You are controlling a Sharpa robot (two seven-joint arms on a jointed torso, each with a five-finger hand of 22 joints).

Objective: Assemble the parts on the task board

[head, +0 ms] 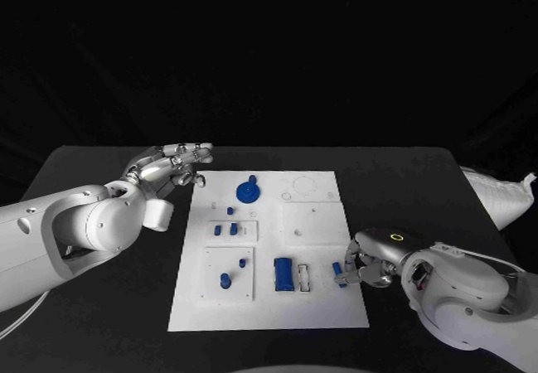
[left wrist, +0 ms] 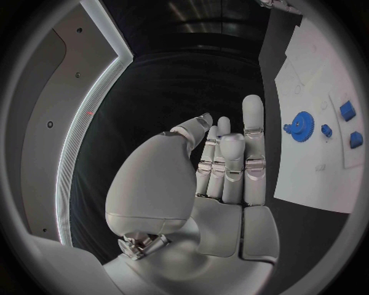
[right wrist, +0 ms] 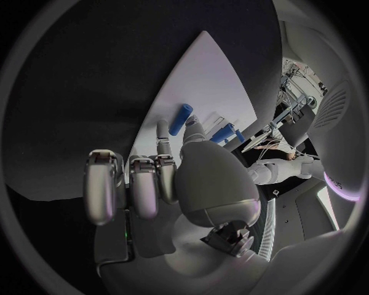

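Seemingly right hand (head: 363,265) reaches around part (head: 340,273)

text: none legible | task board (head: 321,238): markings perhaps too small

Two bulky white arms, smooth rounded shells. Left hand (head: 172,166) silver, segmented fingers (left wrist: 253,138) with pale pads, metal bands between segments. Right hand (head: 363,265) silver too; yellow ring light on back of hand. Small recessed screw holes on left arm shell; thin cable beneath it, probably white.
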